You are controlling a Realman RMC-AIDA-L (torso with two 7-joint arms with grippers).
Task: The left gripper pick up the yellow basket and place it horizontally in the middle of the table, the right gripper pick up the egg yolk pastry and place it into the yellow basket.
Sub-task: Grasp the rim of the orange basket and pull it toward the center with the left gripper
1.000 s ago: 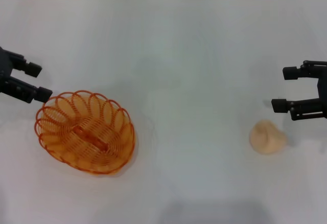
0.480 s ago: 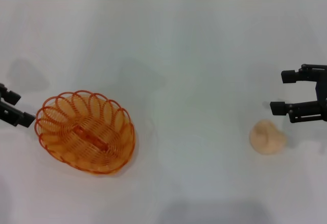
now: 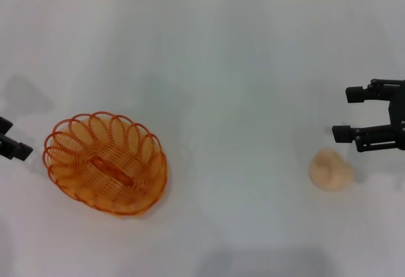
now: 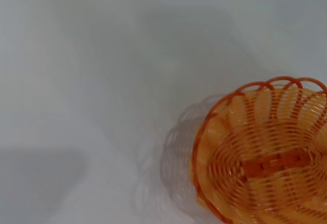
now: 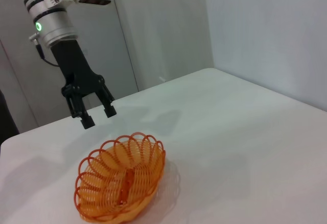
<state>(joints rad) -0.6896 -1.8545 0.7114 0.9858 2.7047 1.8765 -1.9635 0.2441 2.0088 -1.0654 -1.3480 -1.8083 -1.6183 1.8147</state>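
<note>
Overhead head view; wrists sharing basket (image 3: 105, 164)

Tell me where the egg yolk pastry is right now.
In the head view the egg yolk pastry lies on the table at the robot's right, just nearer than the open right gripper, far from the orange basket.

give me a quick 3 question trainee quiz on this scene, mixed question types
1. True or false: the pastry already lies inside the basket.
2. Multiple choice: the left gripper is A) clamped on the basket rim, B) open above the table beside the basket, C) holding the pastry.
3. Fill in: the right gripper hangs open just beyond the ____.

Key: 1 false, the pastry sits on the bare table far from the basket. 2 B. 3 pastry.
</note>
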